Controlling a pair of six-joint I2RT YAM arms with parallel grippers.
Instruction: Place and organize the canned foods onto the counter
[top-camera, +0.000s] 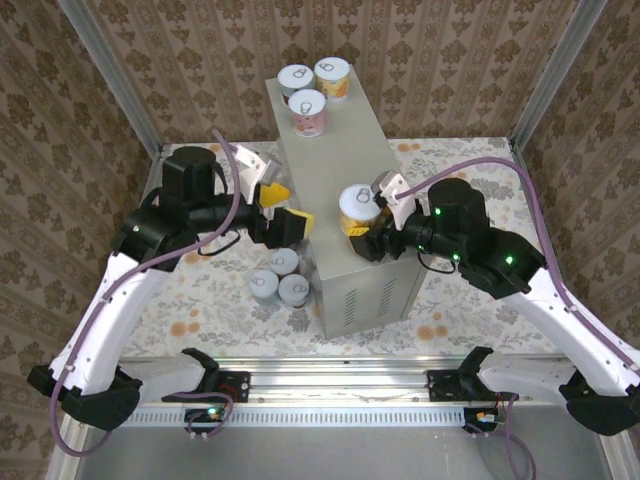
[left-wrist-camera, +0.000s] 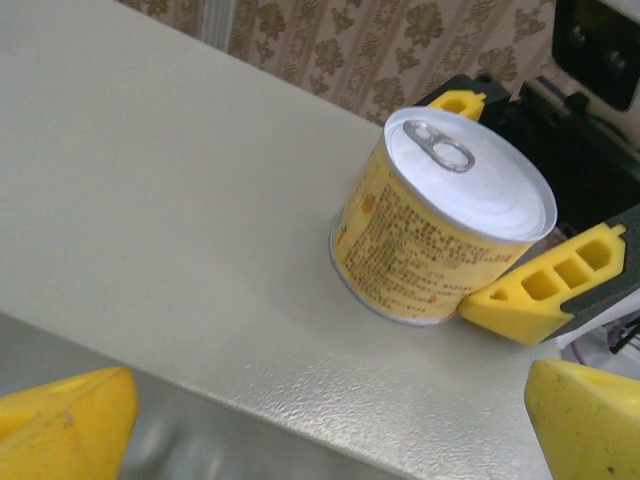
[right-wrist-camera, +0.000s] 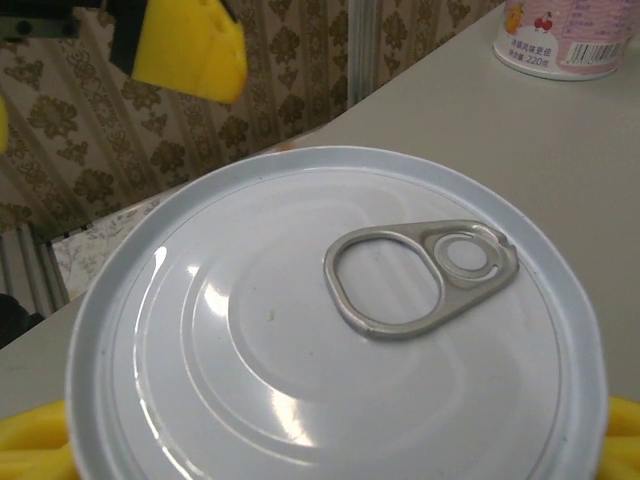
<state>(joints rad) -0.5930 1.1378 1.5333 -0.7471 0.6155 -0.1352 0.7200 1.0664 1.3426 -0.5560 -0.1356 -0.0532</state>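
The counter (top-camera: 330, 160) is a tall light-grey box in the middle of the floor cloth. A yellow-labelled can (top-camera: 355, 207) stands near its right edge, and my right gripper (top-camera: 364, 228) is closing on it, yellow pads (left-wrist-camera: 540, 285) at its sides. The right wrist view looks down on that can's pull-tab lid (right-wrist-camera: 330, 320). Three cans (top-camera: 307, 108) stand grouped at the counter's far end. Three more cans (top-camera: 284, 262) sit on the cloth left of the counter. My left gripper (top-camera: 285, 210) hangs open at the counter's left edge, with nothing between its fingers (left-wrist-camera: 65, 425).
Patterned walls and metal corner posts (top-camera: 110, 75) close in the cell on three sides. The vent slits (top-camera: 370, 300) face the near rail (top-camera: 330, 385). A pink-labelled can (right-wrist-camera: 565, 40) stands further along the counter top (right-wrist-camera: 450, 140).
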